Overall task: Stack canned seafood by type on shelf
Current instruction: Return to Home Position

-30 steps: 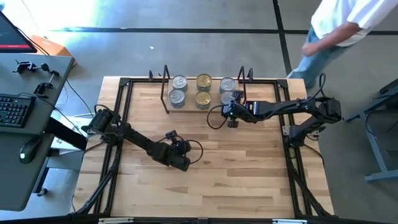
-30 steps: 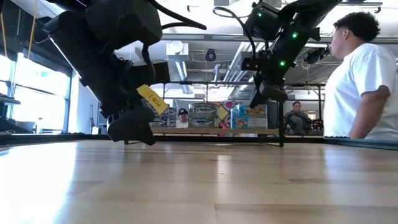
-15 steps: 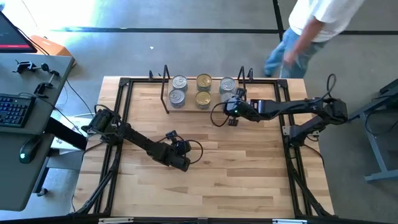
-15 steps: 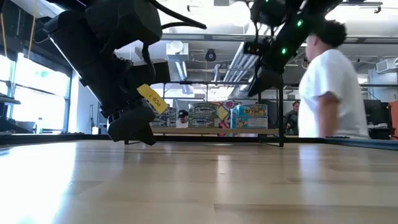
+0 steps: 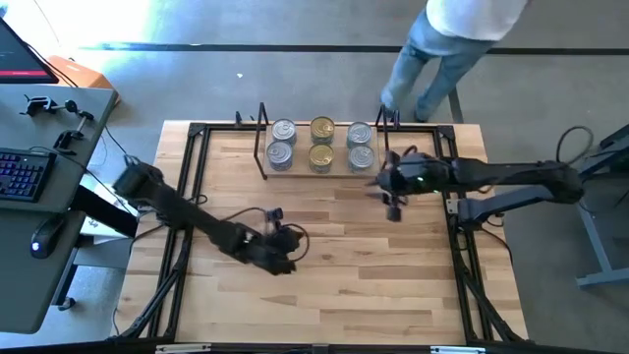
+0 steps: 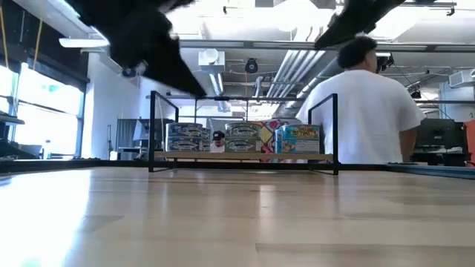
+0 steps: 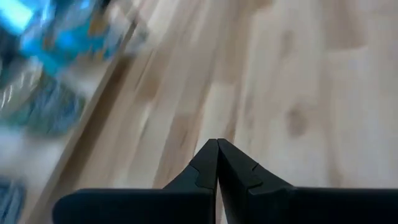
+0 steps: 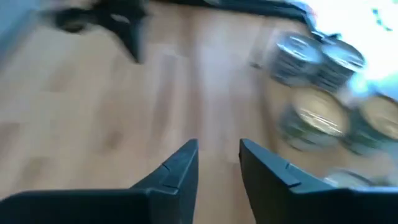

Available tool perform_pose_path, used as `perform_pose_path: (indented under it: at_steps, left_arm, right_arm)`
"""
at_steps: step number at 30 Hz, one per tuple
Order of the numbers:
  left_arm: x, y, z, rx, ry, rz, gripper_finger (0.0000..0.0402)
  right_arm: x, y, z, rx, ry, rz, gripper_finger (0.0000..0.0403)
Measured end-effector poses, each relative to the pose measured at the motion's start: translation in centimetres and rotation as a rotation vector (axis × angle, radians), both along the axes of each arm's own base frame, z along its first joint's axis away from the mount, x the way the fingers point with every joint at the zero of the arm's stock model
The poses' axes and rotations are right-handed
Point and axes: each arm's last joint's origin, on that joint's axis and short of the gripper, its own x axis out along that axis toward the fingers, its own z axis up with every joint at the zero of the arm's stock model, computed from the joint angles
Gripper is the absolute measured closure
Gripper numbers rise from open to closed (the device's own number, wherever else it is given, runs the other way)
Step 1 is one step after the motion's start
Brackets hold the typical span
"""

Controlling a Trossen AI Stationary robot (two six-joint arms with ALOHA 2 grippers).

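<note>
The shelf (image 5: 301, 169) stands at the table's far middle, with black wire frames at both ends. On its board rest the canned seafood: silver-lidded tins (image 5: 281, 142) at the left, gold-lidded tins (image 5: 321, 143) in the middle and silver-lidded tins (image 5: 360, 144) at the right. They show again in the low view as tins (image 6: 245, 138). My right gripper (image 8: 219, 152) hangs open and empty in the air near the shelf's right end (image 5: 381, 183). My left gripper (image 7: 217, 149) is shut and empty above the table's middle (image 5: 285, 262).
A person in a white shirt (image 6: 364, 111) walks just behind the table's far edge (image 5: 442, 49). A desk with a keyboard (image 5: 20, 172) and mouse stands to the left. The bare wooden tabletop (image 5: 373, 275) lies in front of the shelf.
My right gripper has drawn back from the shelf's right-hand tins toward the table's right edge and risen higher in the low view. My left gripper has lifted up off the table's middle. The person has walked left along the far edge.
</note>
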Motion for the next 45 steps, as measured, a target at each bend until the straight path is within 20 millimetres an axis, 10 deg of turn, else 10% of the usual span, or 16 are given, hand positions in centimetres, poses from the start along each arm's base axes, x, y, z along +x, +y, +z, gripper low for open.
perform_pose_path:
  at_steps: [6, 19, 32, 45]
  left_arm:
    - [-3.9, 2.1, 1.1, -0.105, -0.218, -0.188, 0.0401]
    - [-14.6, 12.2, 6.2, -0.129, -0.525, -0.060, 0.0402]
    - [-20.9, 13.3, 3.9, -0.183, -0.589, -0.024, 0.0401]
    - [-21.0, 13.1, -0.8, -0.281, -0.624, -0.061, 0.0401]
  right_arm:
    - [-4.6, 1.6, 0.1, 0.141, -0.163, 0.204, 0.0339]
    - [-13.0, 0.2, -5.3, 0.286, -0.472, -0.101, 0.0397]
    - [-12.3, 0.2, -11.3, 0.393, -0.600, -0.029, 0.0402]
    - [-11.7, 0.0, -12.9, 0.365, -0.683, -0.051, 0.0402]
